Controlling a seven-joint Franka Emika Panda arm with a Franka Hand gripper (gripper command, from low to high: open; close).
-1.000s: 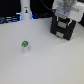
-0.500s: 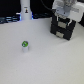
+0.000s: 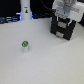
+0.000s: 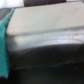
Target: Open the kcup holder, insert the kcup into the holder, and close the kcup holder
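the black boxy kcup holder [image 3: 64,27] sits under the arm; whether the fingers are open is unclear.

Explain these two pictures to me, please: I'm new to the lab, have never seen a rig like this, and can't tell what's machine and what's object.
You are looking at one robot arm at work, seen by two cameras. The exterior view comes from a camera off the arm that takes in the whole white table. The pale blocky shape at the top is the arm's end, hanging over the kcup holder, a black boxy unit with drawer-like fronts. Apart from it, toward the exterior view's left, stands the kcup, a tiny white pod with a green top. Behind it rises a tall white post.

The wrist view comes from a camera on the arm itself. It is blurred and very close: a dark surface, probably the holder, and a teal strip I cannot identify. The pincer cannot be made out clearly, so I cannot say whether it holds anything.
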